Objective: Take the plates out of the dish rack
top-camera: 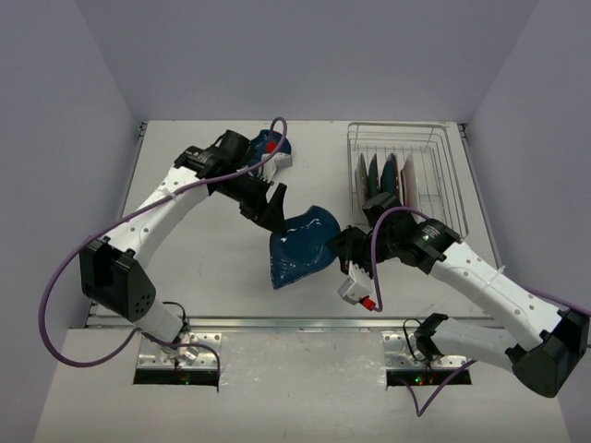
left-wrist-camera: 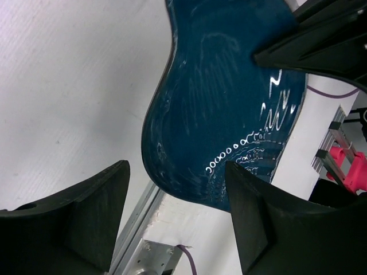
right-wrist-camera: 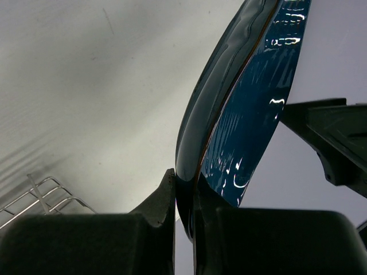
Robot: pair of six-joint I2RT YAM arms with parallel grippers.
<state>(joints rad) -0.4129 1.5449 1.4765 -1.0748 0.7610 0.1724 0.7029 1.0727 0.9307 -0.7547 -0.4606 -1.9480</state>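
The dark blue leaf-shaped dish (top-camera: 300, 247) hangs tilted over the middle of the table. My right gripper (top-camera: 340, 247) is shut on its right rim, and the right wrist view shows the rim (right-wrist-camera: 192, 143) pinched between the two fingers of that gripper (right-wrist-camera: 184, 183). My left gripper (top-camera: 274, 214) is at the dish's upper left edge, open. In the left wrist view the glossy dish (left-wrist-camera: 218, 103) ends just ahead of the gap of that gripper (left-wrist-camera: 176, 169), with the right finger (left-wrist-camera: 258, 217) overlapping its edge. The dish rack (top-camera: 443, 175) stands at the back right with several plates (top-camera: 388, 175) upright in it.
A dark blue dish lies at the back of the table, partly hidden by the left arm. A metal rail (top-camera: 295, 323) runs along the table's near edge. Purple cables loop from both arms. A corner of the rack (right-wrist-camera: 40, 197) shows low on the left in the right wrist view.
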